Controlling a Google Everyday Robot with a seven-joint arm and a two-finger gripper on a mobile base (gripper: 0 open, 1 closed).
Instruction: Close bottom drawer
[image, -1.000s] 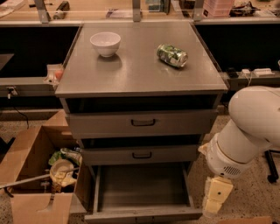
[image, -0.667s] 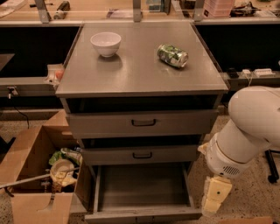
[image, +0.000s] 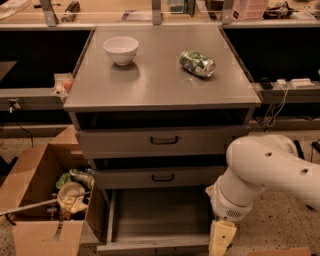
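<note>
Your end effector (image: 221, 240) sits low at the right front corner of the bottom drawer (image: 150, 246); you cannot tell whether it is open or closed. The drawer stands pulled out beneath the middle drawer (image: 130, 178). Farther back, a bowl (image: 120, 49) and a can (image: 197, 63) rest on the tabletop (image: 155, 87).

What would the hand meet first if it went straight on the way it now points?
The hand points down at the right front corner of the open bottom drawer. Its tip runs off the picture's lower edge, so probably the drawer's front strip or the floor beside it; depth is unclear.
</note>
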